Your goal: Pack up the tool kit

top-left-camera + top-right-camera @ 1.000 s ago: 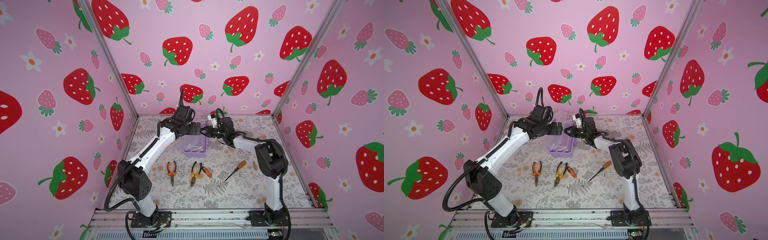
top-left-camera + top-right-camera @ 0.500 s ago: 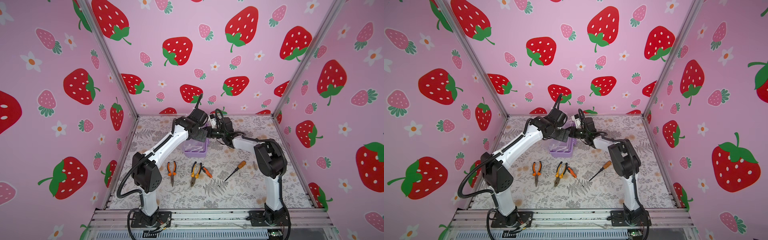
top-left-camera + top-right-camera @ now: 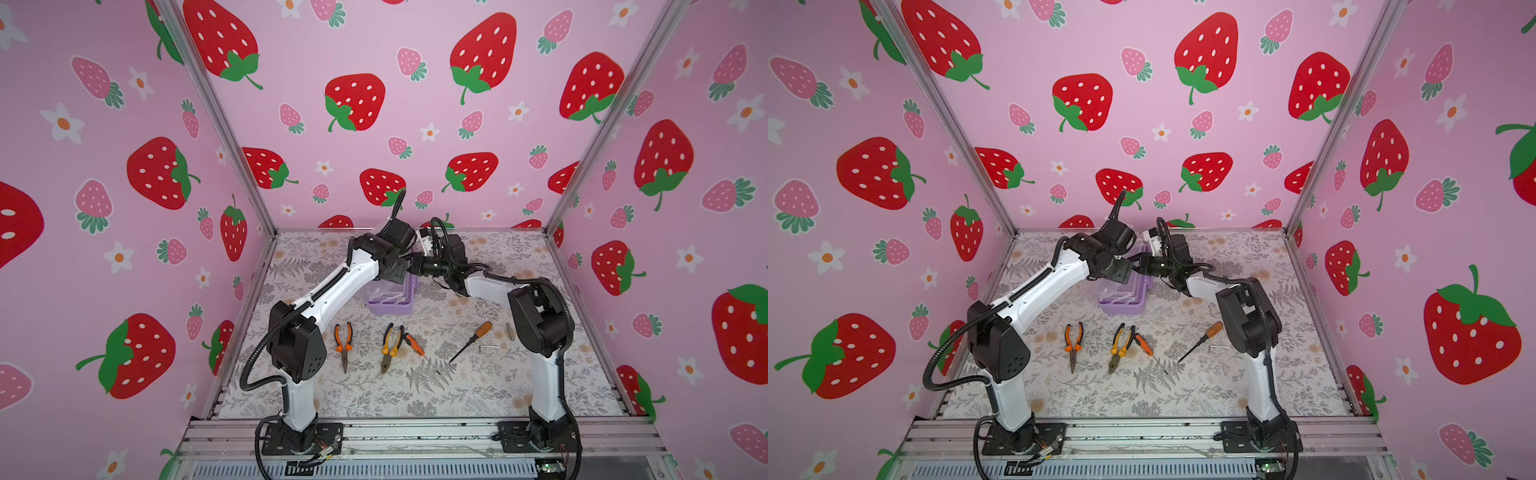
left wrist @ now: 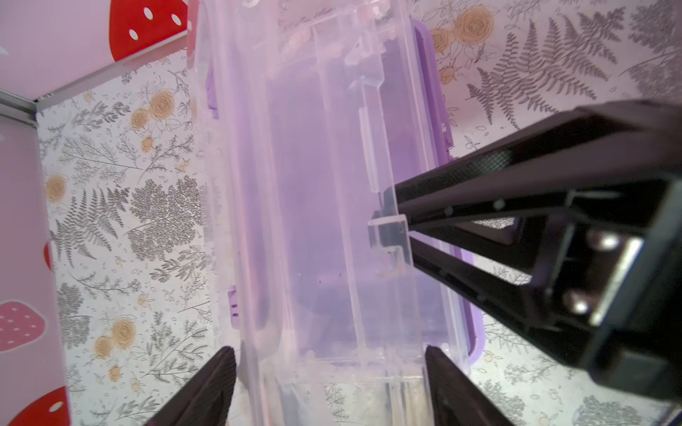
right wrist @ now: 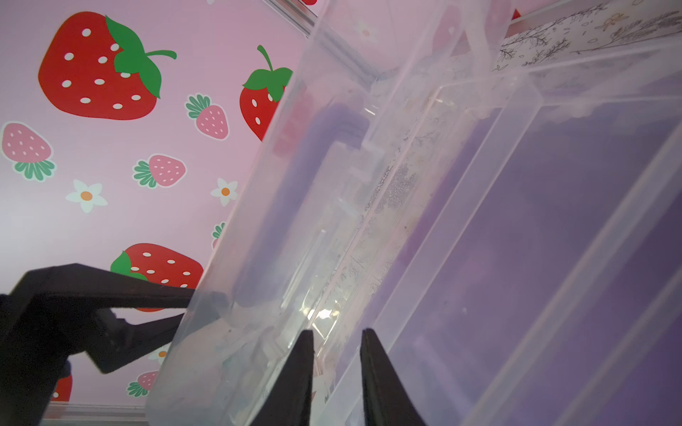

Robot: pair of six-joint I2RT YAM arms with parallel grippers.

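- The table (image 3: pixel 457 395) fills the lower centre of both top views, covered in a grey fern-and-flower print. Pink strawberry walls (image 3: pixel 374 62) close it in on three sides.
- The tool kit (image 3: pixel 390 301) sits mid-frame toward the back, with its lilac base on the print and its clear lid tilted up.
- The right gripper (image 4: pixel 391 225) is clamped on a tab at the lid's edge.
- The left gripper (image 4: pixel 329 354) straddles the lid with its fingers wide apart; I cannot tell whether they press it.
- Below the kit in frame lie pliers (image 3: pixel 344 343) and a screwdriver (image 3: pixel 471 340).
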